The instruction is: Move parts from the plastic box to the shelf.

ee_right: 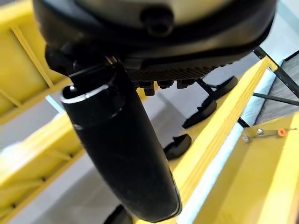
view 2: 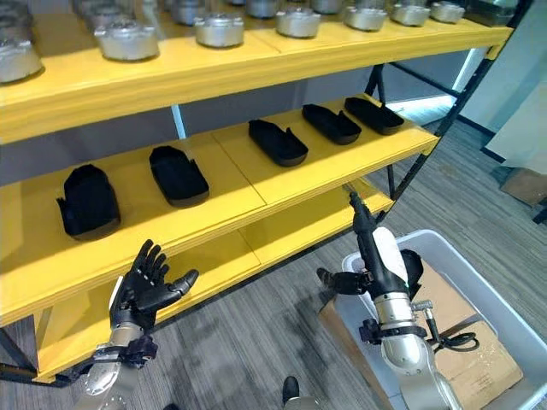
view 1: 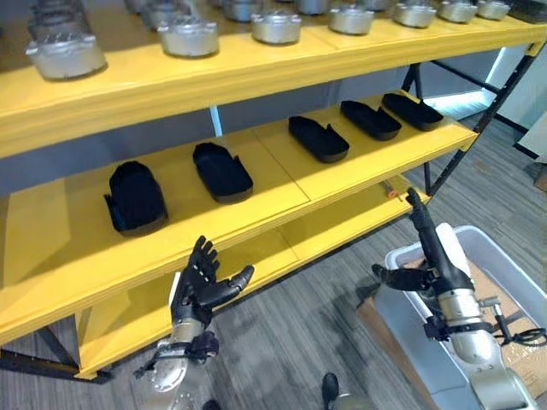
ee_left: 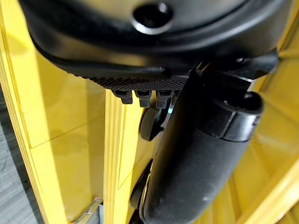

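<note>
Both hands empty, between placements by the look of it. Left hand [view 1: 202,286] raised before the yellow shelf [view 1: 282,184], fingers spread, thumb out, holding nothing. Right hand [view 1: 430,248] above the grey plastic box [view 1: 504,260], fingers straight and extended upward, thumb out to the side, nothing in it. Five black parts [view 1: 221,171] sit in a row on the middle shelf level; silver metal housings [view 1: 275,26] line the top level. Box contents: cardboard visible, remaining parts cannot be made out. Next move likely calls for the right hand to turn down into the box and close on a part.
</note>
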